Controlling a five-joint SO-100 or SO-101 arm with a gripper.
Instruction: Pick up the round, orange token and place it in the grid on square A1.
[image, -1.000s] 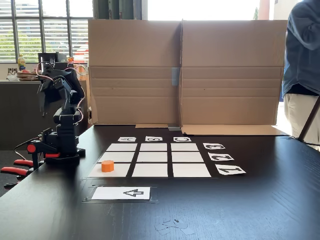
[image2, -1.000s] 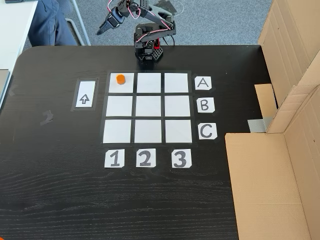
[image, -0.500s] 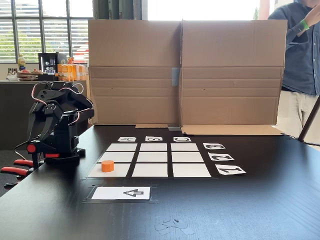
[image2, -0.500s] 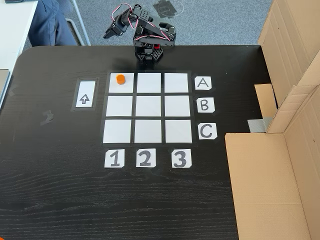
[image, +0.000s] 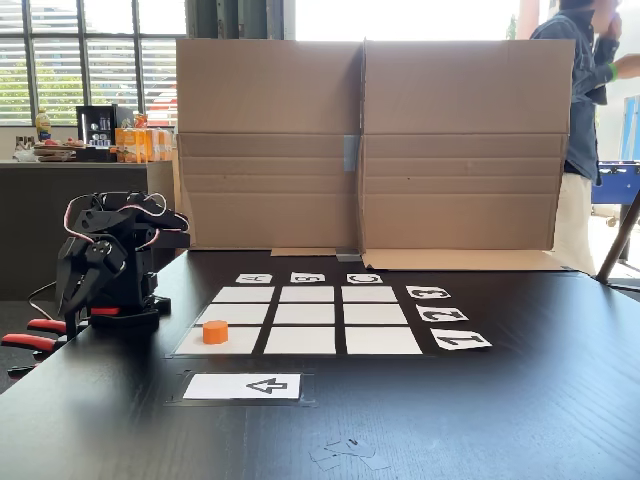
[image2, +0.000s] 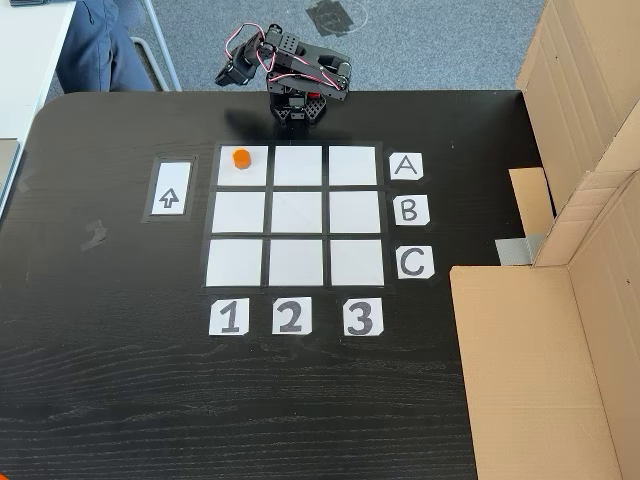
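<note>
The orange token (image: 215, 331) (image2: 240, 157) stands upright on square A1 (image: 232, 343) (image2: 243, 174), the corner cell of the grid (image: 310, 315) (image2: 296, 212) in line with the A and 1 labels. It sits toward the cell's arm-side edge. My arm is folded low over its base at the table's edge. My gripper (image: 72, 300) (image2: 229, 73) hangs beside the base, well away from the token, with nothing in it. Its dark jaws are shut.
A white arrow card (image: 243, 386) (image2: 169, 189) lies beside the grid. A large open cardboard box (image: 370, 150) (image2: 560, 300) walls off one side of the table. A person (image: 590, 110) stands near the box. Red clamps (image: 30, 338) hold the arm's base.
The arm has folded down from a raised pose and the gripper has sunk beside the base. The token has not moved. The person by the box has shifted.
</note>
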